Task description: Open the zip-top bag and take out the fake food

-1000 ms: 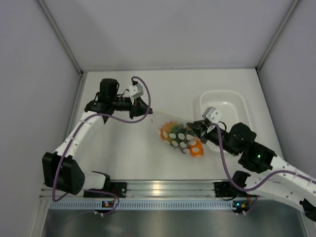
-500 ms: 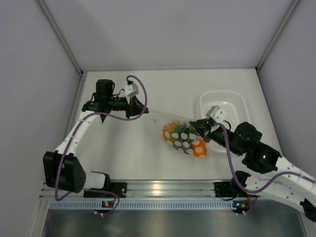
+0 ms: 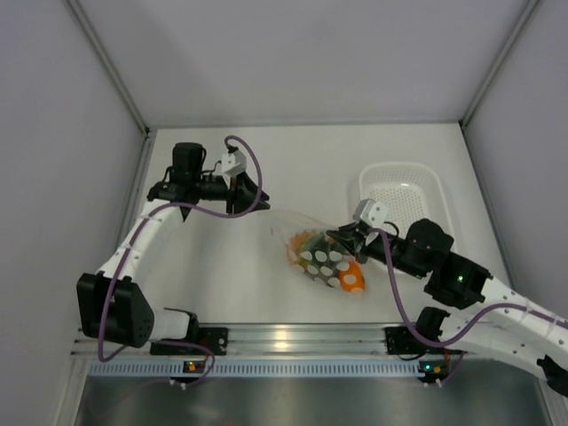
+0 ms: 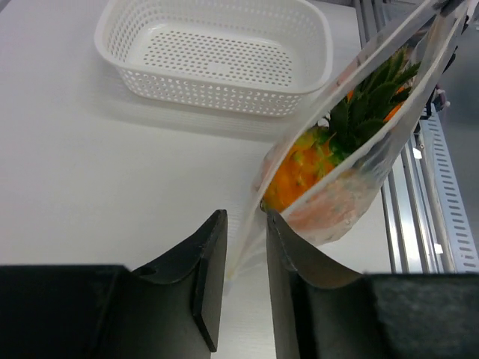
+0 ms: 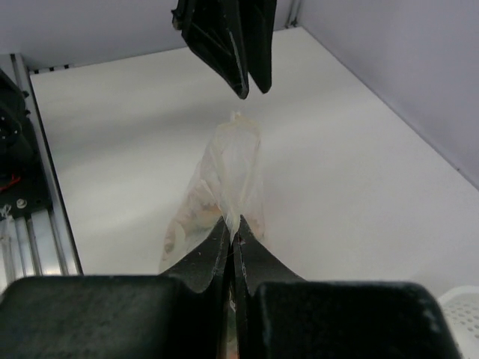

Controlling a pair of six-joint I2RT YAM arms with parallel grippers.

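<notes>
Two grippers bracket the zip-top bag (image 3: pixel 321 258), which lies mid-table, nearer the R side. In top view its long axis runs diag.: thin empty corner up-left toward the L gripper (image 4: pixel 245 224), fat loaded end down-right beside the R arm.

L gripper: jaws parted by a narrow slot w/ table showing through. The bag's corner film reaches into or just at that slot. R wrist view shows the corner a hair off the tips, so can't tell if it touches; no clamping seen.

Fake food (image 3: pixel 350 279) is inside the bag, bunched in the lower half. The pineapple (image 4: pixel 298 169) is clearest: orange-yellow body toward the L gripper, green crown pointing away toward the far end of the bag.

R gripper (image 5: pixel 233 228): fingers pressed together on the bag's edge, film pinched btwn them, the bag hanging out ahead toward the L gripper.

Further R, the white perforated basket (image 4: pixel 217 91) sits on the table (image 3: pixel 213 266) behind the R gripper, apart from the bag. Alum. rail (image 3: pixel 284 337) runs along the near edge.

Hard to make out: other pieces besides the pineapple and an orange lump, blurred by crinkled plastic and the white dots on it. Whether the zip strip is sealed can't be read. Bag's far end is cut off at the frame edge in L wrist view.
</notes>
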